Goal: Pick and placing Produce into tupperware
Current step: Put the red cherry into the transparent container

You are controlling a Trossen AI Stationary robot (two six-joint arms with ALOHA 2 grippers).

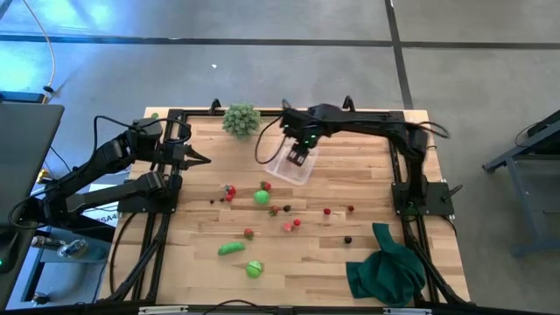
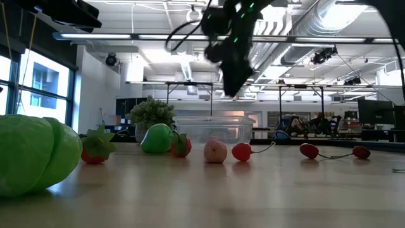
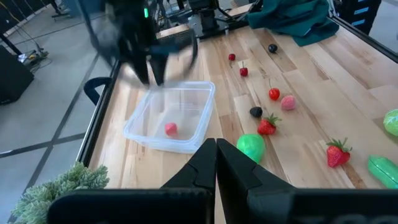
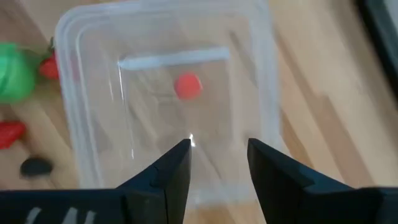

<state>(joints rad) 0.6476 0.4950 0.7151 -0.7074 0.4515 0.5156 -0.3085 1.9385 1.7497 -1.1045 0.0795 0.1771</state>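
The clear square tupperware (image 1: 291, 168) stands on the wooden table at its far middle, with one small red piece (image 4: 188, 86) lying on its floor. My right gripper (image 4: 217, 149) hangs open above the container, pointing down, with nothing between its fingers. Loose produce lies nearer the front: a green round piece (image 1: 262, 197), a green oblong one (image 1: 231, 249), another green piece (image 1: 254, 269), red berries (image 1: 327, 211) and a dark berry (image 1: 347, 239). My left gripper (image 1: 203, 159) waits shut at the table's left side, above the wood.
A spiky pale-green ball (image 1: 240, 120) sits at the far edge, left of the tupperware. A dark green cloth (image 1: 387, 267) lies crumpled at the near right corner. Black frame rails (image 1: 404, 175) run along the left and right sides.
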